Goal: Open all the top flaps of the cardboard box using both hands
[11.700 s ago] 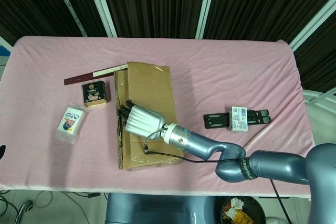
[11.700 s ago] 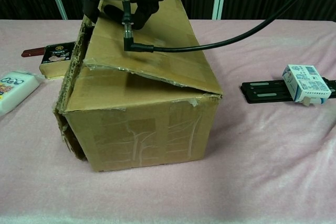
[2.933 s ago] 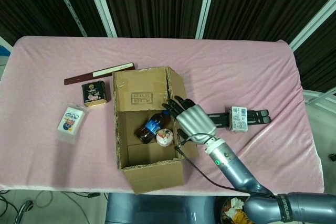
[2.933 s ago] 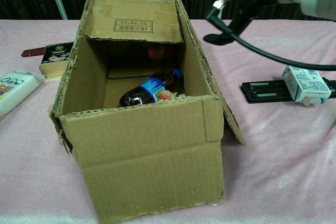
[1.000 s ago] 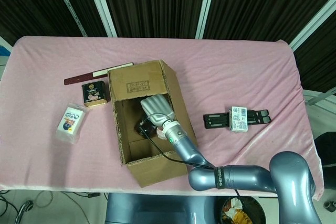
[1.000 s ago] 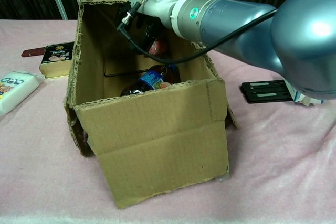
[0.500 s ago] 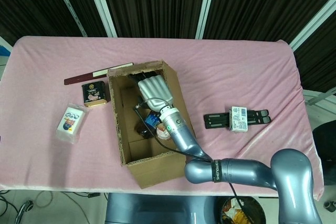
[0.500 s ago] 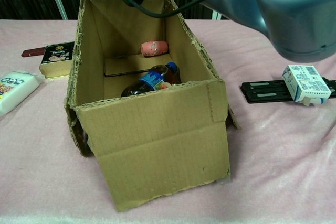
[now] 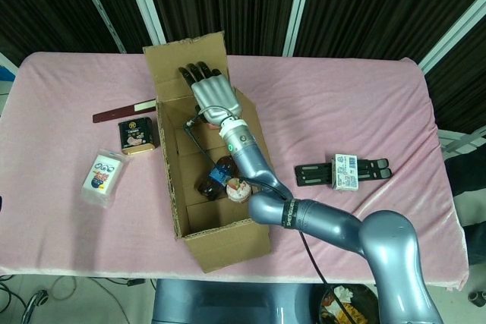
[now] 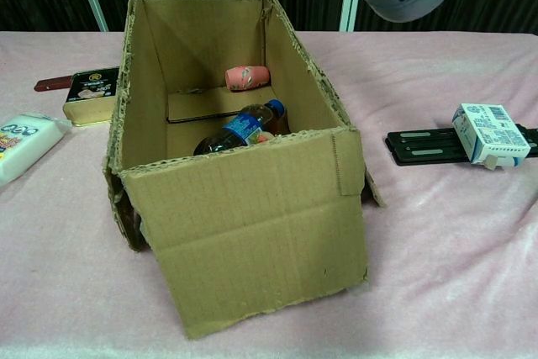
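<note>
Brown cardboard box (image 9: 216,244) near the tabletop's front edge, far flap (image 9: 186,62) upright, holding a blue-labelled dark bottle (image 10: 242,130) with unreadable print. Right hand (image 9: 213,96) flat against that flap, fingers spread, gripping nothing. Left hand out of sight.

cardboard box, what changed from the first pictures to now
The cardboard box, shut at first, now stands open: the right hand lifted its flaps and now presses the far flap up and back. A bottle inside now shows. The tin, packet and small white box stayed put.
</note>
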You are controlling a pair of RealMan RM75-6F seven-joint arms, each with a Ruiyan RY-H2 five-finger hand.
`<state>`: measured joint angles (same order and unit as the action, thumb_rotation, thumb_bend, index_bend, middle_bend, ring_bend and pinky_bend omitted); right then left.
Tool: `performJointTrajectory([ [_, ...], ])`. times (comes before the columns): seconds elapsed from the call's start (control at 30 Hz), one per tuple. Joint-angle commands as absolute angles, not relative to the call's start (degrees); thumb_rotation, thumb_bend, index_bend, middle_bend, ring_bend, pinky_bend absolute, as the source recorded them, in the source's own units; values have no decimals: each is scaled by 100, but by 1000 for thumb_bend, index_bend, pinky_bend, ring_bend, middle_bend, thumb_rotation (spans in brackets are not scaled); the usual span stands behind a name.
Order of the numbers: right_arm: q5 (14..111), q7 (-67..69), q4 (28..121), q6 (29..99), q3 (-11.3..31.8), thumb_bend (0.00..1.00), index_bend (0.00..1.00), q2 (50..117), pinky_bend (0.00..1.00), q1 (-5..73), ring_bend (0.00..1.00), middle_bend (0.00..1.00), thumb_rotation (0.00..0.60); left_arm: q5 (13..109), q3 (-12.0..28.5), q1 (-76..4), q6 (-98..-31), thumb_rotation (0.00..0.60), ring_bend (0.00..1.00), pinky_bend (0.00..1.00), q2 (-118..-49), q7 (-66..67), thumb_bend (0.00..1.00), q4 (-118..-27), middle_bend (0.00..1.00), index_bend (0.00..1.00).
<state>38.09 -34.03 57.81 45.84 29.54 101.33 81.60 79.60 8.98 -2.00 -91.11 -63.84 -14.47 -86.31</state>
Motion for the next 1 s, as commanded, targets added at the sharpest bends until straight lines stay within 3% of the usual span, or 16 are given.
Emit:
performJointTrajectory([
  [0.03,3599,-3545,5456,4315,2888,410,34,10266,238,8407,58,66,600,7956,902,-199,-9098,600,24,77,-6377,-1448,330,-8639,54,47],
  [0.33,3905,-3745,6717,4985,2384,398,22,9587,234,7778,46,53,600,8029,873,-194,-9105,600,24,77,-6381,-1382,330,-8658,54,47],
  [0.57,4353,-4000,8611,5932,2009,376,10,8263,233,6912,41,48,600,8120,839,-201,-9148,600,24,77,-6424,-1190,322,-8627,54,47],
  [0.73,4551,-4212,9892,6644,1673,299,0,7319,230,6205,21,27,600,8162,827,-199,-9202,600,24,77,-6461,-988,216,-8583,51,47],
  [1.0,5701,-4025,11400,8016,379,285,0,6108,230,4455,0,0,600,8376,717,-179,-9333,600,0,31,-6477,-473,197,-8512,13,35],
])
